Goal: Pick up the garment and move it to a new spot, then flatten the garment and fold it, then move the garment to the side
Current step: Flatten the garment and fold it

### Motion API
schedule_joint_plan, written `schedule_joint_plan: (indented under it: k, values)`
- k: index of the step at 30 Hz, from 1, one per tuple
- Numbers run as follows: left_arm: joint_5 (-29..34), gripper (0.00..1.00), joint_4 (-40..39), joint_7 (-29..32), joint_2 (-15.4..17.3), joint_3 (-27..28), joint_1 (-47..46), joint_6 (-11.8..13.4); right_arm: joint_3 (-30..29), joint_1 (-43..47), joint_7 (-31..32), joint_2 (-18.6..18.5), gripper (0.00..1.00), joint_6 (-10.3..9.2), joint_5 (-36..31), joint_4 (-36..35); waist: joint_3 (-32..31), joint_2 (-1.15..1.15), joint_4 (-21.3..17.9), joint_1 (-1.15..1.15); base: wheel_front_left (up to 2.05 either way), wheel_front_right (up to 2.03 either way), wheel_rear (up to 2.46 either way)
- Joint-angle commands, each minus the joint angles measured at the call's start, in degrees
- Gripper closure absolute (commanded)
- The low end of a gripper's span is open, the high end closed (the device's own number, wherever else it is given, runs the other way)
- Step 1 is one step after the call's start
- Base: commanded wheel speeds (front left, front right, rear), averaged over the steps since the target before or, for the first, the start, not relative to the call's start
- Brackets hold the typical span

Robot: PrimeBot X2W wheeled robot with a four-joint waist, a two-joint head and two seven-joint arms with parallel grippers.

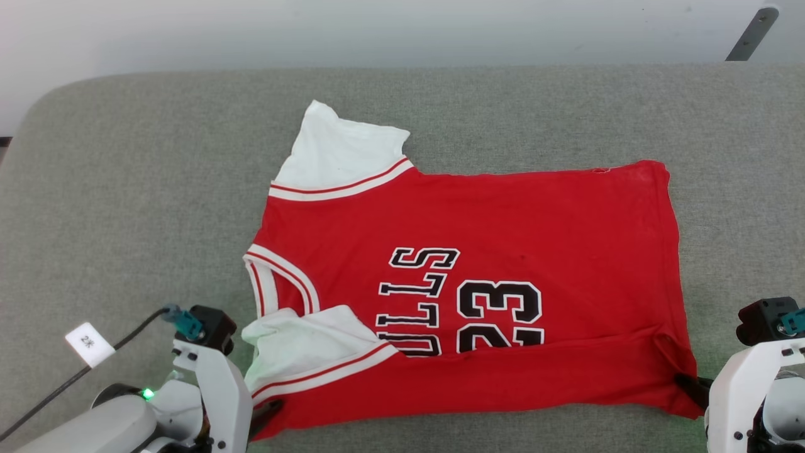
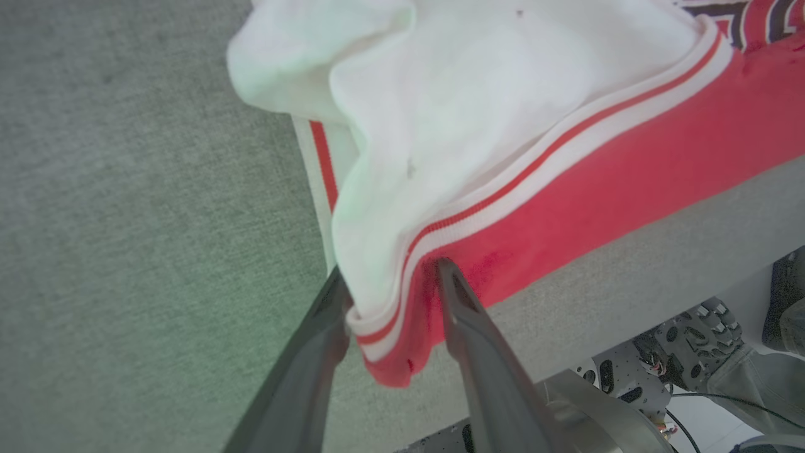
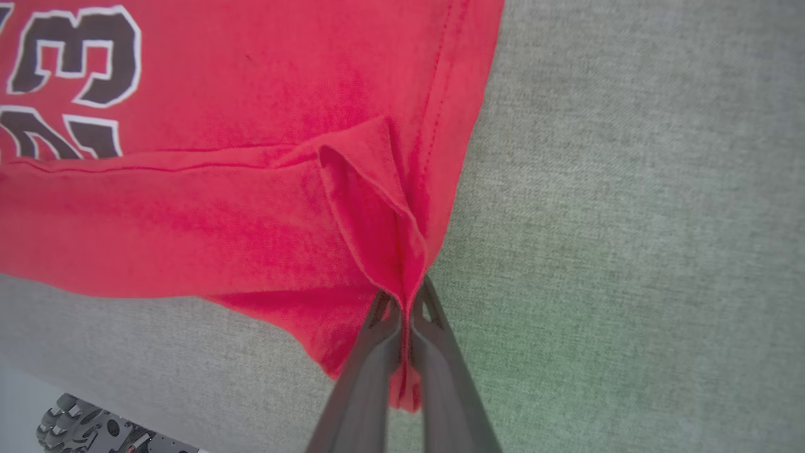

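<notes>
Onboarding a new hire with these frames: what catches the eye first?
The bright red garment, black 23 on it, lies spread across the grey padded table, near edge folded over. The right gripper pinches its near right corner; the left gripper stands open around the white-sleeved near left corner.

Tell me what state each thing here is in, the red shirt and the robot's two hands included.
garment: lying on the grey pad, near edge folded over its front, near sleeve flopped inward, far sleeve spread out.
left gripper: jaws apart, the garment's sleeve-side corner between them.
right gripper: jaws shut on the garment's hem corner.
green light on the left arm: lit.
</notes>
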Motion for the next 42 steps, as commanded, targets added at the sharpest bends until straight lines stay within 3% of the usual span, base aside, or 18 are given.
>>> schedule_joint_plan:
  k: [1,2,4,6,7,14,19,23,33,42]
  values:
    - [0.4,0.24,0.1,-0.2,-0.3,0.0,-0.2,-0.1,0.2,-0.2,-0.2,-0.1,0.66,-0.04,0.5,0.2,0.0,0.0,0.0,0.0,0.0,0.0,0.0]
    - [0.5,0.16,0.2,-0.2,-0.2,0.1,-0.5,0.0,0.2,-0.3,-0.4,-0.1,0.55,-0.04,0.7,0.2,-0.1,0.0,-0.1,0.0,0.0,0.0,0.0]
    - [0.8,0.14,-0.2,0.0,0.5,0.4,-1.0,0.1,0.3,-0.4,-0.3,-0.2,0.4,-0.04,1.0,0.0,-0.1,0.0,-0.2,0.0,0.0,0.0,0.0]
    - [0.6,0.16,-0.9,0.3,1.3,0.8,-1.5,0.4,0.1,-0.4,-0.4,-0.3,0.03,-0.04,1.2,-0.3,-0.2,0.0,-0.4,0.0,0.0,0.0,0.0]
    - [0.7,0.16,-1.4,0.6,1.9,1.0,-1.8,0.7,0.0,-0.4,-0.5,-0.3,0.0,-0.04,1.2,-0.4,-0.2,0.0,-0.5,0.0,0.0,0.0,0.0]
    - [1.4,0.0,-6.0,1.7,5.7,3.8,-6.0,1.7,-1.5,-1.2,-1.6,0.6,0.0,-0.04,1.0,-2.6,0.5,0.0,-1.8,0.0,0.0,0.0,0.0]
    - [3.6,0.0,-6.0,2.3,6.7,6.4,-11.8,1.4,-2.4,-3.0,-4.0,2.0,0.0,-0.04,0.6,-5.4,2.4,0.0,-3.4,0.0,0.0,0.0,0.0]
    - [5.9,0.0,-3.8,1.6,6.0,8.2,-17.0,-0.4,-2.2,-5.0,-9.6,3.5,0.0,-0.04,-0.6,-8.8,4.6,0.0,-5.3,0.0,0.0,0.0,0.0]
    - [12.6,0.0,7.3,0.9,3.3,10.5,-29.4,-5.4,0.7,-10.3,-31.0,6.3,0.0,-0.04,-4.6,-13.6,10.9,0.0,-10.6,0.0,0.0,0.0,0.0]
    - [14.9,0.0,17.6,2.8,0.2,10.6,-37.1,-8.6,2.7,-10.0,-37.2,7.8,0.0,-0.04,-4.7,-13.8,15.8,0.0,-14.2,0.0,0.0,0.0,0.0]
